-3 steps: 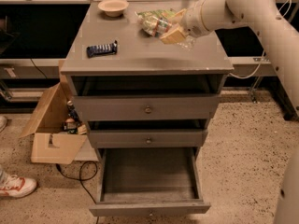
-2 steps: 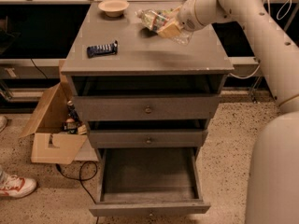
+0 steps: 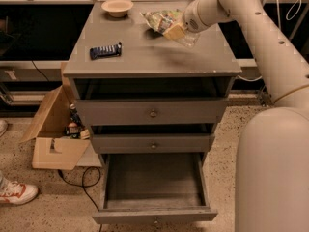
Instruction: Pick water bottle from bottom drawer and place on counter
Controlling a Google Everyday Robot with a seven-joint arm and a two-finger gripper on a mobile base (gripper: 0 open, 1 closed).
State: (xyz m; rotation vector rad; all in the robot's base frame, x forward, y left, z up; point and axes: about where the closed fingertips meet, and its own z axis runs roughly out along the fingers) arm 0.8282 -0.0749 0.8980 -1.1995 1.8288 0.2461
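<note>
The water bottle (image 3: pixel 163 21), clear plastic with a faint label, lies tilted at my opening gripper (image 3: pixel 175 31) over the back right part of the counter (image 3: pixel 145 59). The gripper is opening at the bottle's lower end, and the bottle's other end points left towards the back. A faint shadow lies on the counter under it; I cannot tell whether the bottle touches the surface. The bottom drawer (image 3: pixel 153 216) is pulled out and its inside shows nothing. The two shallower drawers above it are pulled out a little.
A dark blue snack bar (image 3: pixel 105 50) lies on the counter's left side and a tan bowl (image 3: pixel 118 7) at its back. An open cardboard box (image 3: pixel 54 139) with small items, a cable and a sneaker (image 3: pixel 17 192) are on the floor to the left. My arm (image 3: pixel 270 47) spans the right side.
My gripper has carried the bottle a little to the left and towards the back of the counter. The drawers, snack bar and bowl have not moved.
</note>
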